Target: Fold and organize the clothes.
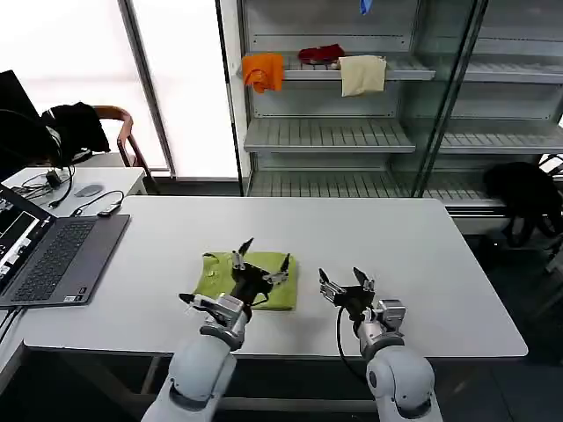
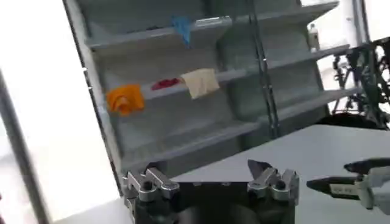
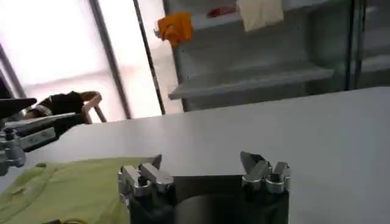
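The T-shirt [image 1: 246,281] lies folded on the counter [image 1: 422,255]. The left claw [image 1: 261,261] hovers over it, wide. The right claw [image 1: 345,281] waits beside it, wide. Risk: a descending fingertip snags the fabric and undoes the fold.

Matt cotton T-shirt [image 1: 215,279], smooth table [image 1: 422,255]

Strong daylight from the window [image 1: 79,79] overexposes it; the counter [image 1: 396,255] is evenly lit, with both wrist views soft.
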Available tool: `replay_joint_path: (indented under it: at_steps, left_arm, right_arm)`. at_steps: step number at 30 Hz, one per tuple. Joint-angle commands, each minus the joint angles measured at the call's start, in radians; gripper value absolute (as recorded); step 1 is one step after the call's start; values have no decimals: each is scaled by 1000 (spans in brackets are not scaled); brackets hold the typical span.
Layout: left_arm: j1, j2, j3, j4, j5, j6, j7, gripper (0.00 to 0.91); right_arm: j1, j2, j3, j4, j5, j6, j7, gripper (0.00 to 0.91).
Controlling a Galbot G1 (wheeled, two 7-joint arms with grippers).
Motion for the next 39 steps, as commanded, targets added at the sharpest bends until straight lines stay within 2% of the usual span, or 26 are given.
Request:
replay_joint_path:
  at_steps: [1,6,12,13,14,15,16,17,18,29,39]
  left_arm:
    - [66,17,-179,-71,-114,15,-24,907]
    - [94,4,-181,-104,-113,12,-23,907]
    - [108,-18,-171,-91,-110,12,-24,907]
    - [111,-22,-168,-87,-108,12,-25,907]
    - [114,-26,-166,-80,-107,11,-25,907]
    - [116,-32,-164,-72,-107,11,-25,907]
    - [119,-36,-163,-67,-108,11,-25,907]
    - [120,-39,-162,-62,-108,12,-25,907]
    - [120,-39,-162,-60,-109,11,-25,907]
    - [121,-29,-198,-42,-129,12,-24,907]
    - [120,-28,-214,-25,-148,13,-27,907]
  right_arm:
    - [111,31,-96,-159,273,-27,63,907]
    - [174,48,-114,-231,327,-27,97,907]
    - [213,53,-116,-296,320,-26,71,907]
    - [219,54,-116,-309,318,-26,66,766]
    - [222,55,-116,-316,316,-26,65,534]
    - [225,56,-118,-324,310,-26,62,383]
    - [229,58,-121,-335,303,-26,57,141]
    - [231,58,-122,-338,299,-26,55,50]
    - [232,61,-124,-345,293,-26,52,0]
    - [245,73,-122,-382,276,-24,46,0]
    - [220,47,-93,-319,269,-25,72,0]
